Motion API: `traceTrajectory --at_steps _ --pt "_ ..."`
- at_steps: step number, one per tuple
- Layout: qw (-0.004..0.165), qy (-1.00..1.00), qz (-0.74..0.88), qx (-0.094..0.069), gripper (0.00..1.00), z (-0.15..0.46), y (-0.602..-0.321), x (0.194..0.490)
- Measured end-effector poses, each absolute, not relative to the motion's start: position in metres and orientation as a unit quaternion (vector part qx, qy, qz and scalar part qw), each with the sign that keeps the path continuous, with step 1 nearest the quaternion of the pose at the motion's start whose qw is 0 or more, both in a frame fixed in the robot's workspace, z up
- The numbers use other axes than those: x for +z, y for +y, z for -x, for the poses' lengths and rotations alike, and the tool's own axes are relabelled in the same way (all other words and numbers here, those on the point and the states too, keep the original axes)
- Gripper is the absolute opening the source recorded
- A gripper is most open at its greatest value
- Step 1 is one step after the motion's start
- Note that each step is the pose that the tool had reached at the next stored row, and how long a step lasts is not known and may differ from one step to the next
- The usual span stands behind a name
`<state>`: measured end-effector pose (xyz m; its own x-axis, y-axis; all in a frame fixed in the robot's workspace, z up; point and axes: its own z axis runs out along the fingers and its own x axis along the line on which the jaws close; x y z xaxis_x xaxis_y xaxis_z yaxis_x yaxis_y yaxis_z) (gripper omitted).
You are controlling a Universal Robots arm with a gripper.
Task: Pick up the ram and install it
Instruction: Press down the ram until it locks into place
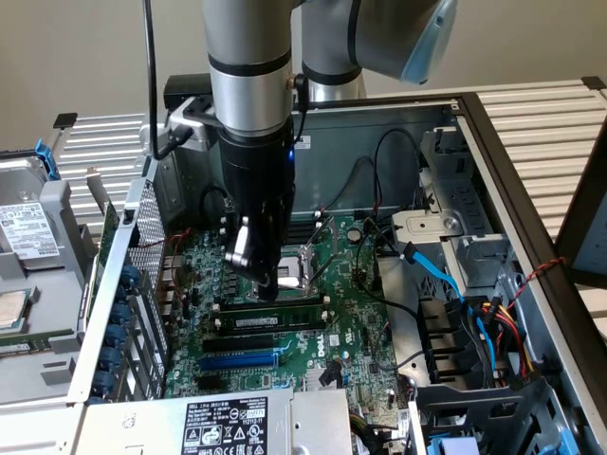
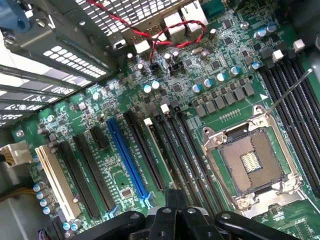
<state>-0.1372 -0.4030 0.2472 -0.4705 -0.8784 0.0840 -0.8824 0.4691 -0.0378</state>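
Hand: I see my hand (image 1: pixel 268 287) low over the motherboard (image 1: pixel 360 332), its fingers drawn together with the tips in the air above the board, not touching the ram (image 1: pixel 275 312); nothing is lifted clear of the board.
Ram: dark-green stick standing on edge in a memory slot just in front of the processor socket (image 1: pixel 305 266), running along the slot toward the exterior view's right. In the wrist view I read it as the thin stick (image 2: pixel 159 155) with a white end, standing among the black slots.
Neighbouring slots: another long black slot (image 1: pixel 261 325) lies just in front of the ram, then a blue expansion slot (image 1: pixel 239 361).
Processor socket: open, metal frame, contacts bare (image 2: pixel 250 162), beside the row of memory slots.
Case: I see an open computer chassis (image 1: pixel 517 161) lying on its side, with the board flat inside.
Cables: a bundle of blue, red and black leads (image 1: pixel 474 313) at the exterior view's right; a red twisted pair (image 2: pixel 165 32) near the rear ports.
Power supply: a labelled metal box (image 1: pixel 228 422) at the near edge.
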Motion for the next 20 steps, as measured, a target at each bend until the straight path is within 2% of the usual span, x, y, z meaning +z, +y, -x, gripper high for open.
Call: traceTrajectory --at_steps 20 --pt "0.032 -0.927 -0.372 0.033 0.11 0.1372 -0.403 0.2472"
